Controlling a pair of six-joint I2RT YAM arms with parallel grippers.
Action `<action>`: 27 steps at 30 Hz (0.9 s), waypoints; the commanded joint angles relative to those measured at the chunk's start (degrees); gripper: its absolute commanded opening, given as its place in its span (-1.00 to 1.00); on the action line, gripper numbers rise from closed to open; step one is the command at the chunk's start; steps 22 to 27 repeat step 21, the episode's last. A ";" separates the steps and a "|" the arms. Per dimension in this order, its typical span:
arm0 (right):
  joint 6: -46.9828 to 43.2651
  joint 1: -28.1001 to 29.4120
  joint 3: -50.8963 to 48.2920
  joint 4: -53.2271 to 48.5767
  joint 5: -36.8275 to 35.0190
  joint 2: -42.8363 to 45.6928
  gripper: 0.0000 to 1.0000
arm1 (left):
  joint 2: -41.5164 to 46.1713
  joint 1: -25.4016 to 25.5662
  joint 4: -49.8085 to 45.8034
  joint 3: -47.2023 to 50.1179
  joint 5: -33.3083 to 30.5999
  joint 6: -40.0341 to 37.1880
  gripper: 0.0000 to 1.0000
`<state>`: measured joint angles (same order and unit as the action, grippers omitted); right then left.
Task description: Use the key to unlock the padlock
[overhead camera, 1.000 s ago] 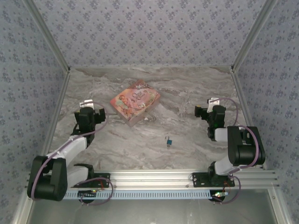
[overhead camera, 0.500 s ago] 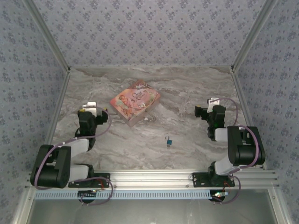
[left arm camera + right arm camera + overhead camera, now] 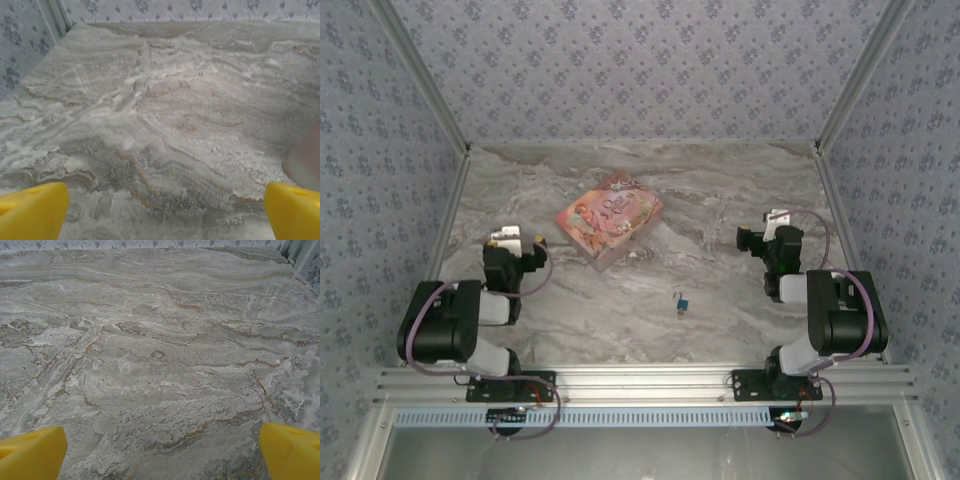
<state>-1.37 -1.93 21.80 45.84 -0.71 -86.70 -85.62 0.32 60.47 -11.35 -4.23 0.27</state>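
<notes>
Lying on the grey marbled table (image 3: pixel 740 190) between the arms, the tiny blue-bodied padlock (image 3: pixel 682 303) sat nearer the right hand (image 3: pixel 756 238), leftward and back toward its base. That hand and the left hand (image 3: pixel 517 248) both gaped wide, empty.

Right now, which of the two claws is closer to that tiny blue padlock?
Right. The right gripper is the closer one: the padlock sits to its left and closer to the robot. The left gripper is farther off on the padlock's other side, beside the pink box.
</notes>
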 commanded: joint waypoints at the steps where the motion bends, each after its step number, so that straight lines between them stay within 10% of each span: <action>1: -0.17 0.09 0.84 0.03 -0.94 -0.48 1.00 | -1.08 -0.49 5.91 -0.89 1.99 0.35 0.99; 7: -0.16 0.15 0.79 -0.05 -0.84 -0.41 1.00 | -1.84 -0.94 -16.15 -13.18 0.54 1.42 0.99; 27: -0.19 0.11 0.79 -0.14 -0.78 -0.42 1.00 | -2.22 -1.36 -13.84 -12.22 0.76 1.59 0.99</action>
